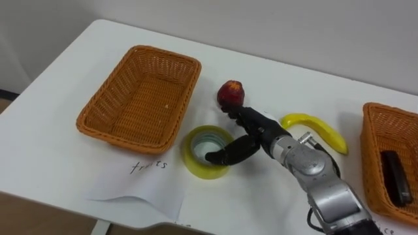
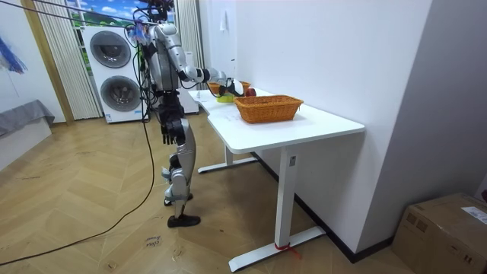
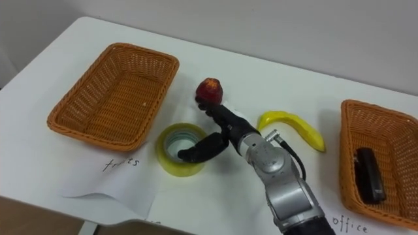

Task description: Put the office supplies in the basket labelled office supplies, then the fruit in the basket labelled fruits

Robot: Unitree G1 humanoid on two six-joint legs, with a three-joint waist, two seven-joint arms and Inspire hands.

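Note:
A red apple (image 1: 230, 93) stands on the white table (image 1: 59, 130) between two wicker baskets. Close in front of it lies a yellow tape roll (image 1: 193, 161), flat on the table. A banana (image 1: 317, 127) lies to the right of both. My right hand (image 1: 251, 134) reaches in from the lower right. Its thumb rests over the hole of the tape roll, and its fingers stretch past the roll's far rim to just below the apple. The hand is open and holds nothing. The left basket (image 1: 121, 138) has nothing in it. The right basket (image 1: 369, 156) holds a black stapler-like object (image 1: 395, 176).
A sheet of paper (image 1: 140, 189) with handwriting lies at the table's near edge, in front of the left basket. In the room view the robot stands at the left, by the long side of the table (image 2: 304, 129), with washing machines (image 2: 114, 72) behind it and a cardboard box (image 2: 449, 232) at lower right.

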